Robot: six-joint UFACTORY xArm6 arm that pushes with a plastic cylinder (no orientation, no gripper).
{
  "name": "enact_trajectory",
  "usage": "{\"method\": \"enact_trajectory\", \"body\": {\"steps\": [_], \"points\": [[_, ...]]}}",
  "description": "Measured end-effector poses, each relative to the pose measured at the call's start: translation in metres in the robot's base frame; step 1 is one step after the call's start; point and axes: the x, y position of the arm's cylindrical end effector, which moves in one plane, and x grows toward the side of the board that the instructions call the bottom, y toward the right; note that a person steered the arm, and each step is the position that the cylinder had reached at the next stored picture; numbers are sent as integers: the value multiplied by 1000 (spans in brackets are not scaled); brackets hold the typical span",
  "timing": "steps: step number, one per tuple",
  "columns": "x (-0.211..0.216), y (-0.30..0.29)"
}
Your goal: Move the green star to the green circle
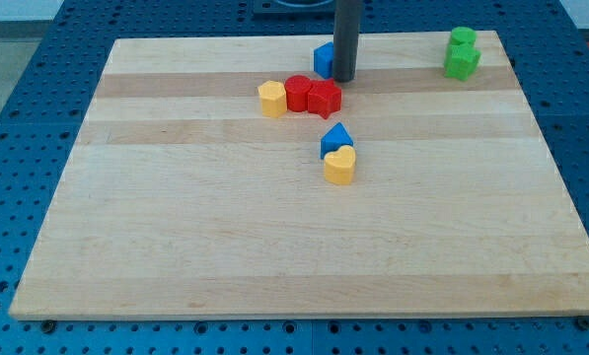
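Observation:
The green star (462,63) lies near the view's top right corner of the wooden board (225,247). The green circle (463,38) sits just above it, touching it. My tip (344,78) is at the view's top middle, far to the left of both green blocks. It stands right beside a blue block (324,59), on that block's right side.
A yellow hexagon-like block (271,99), a red cylinder (297,93) and a red star-like block (325,99) form a row below my tip. A blue triangle block (335,139) and a yellow heart (340,166) sit together at the board's middle.

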Motion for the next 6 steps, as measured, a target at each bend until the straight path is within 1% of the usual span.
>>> {"method": "enact_trajectory", "body": {"steps": [2, 3, 4, 5, 6], "points": [[-15, -8], [-10, -5], [21, 20], [54, 30], [82, 25]]}}
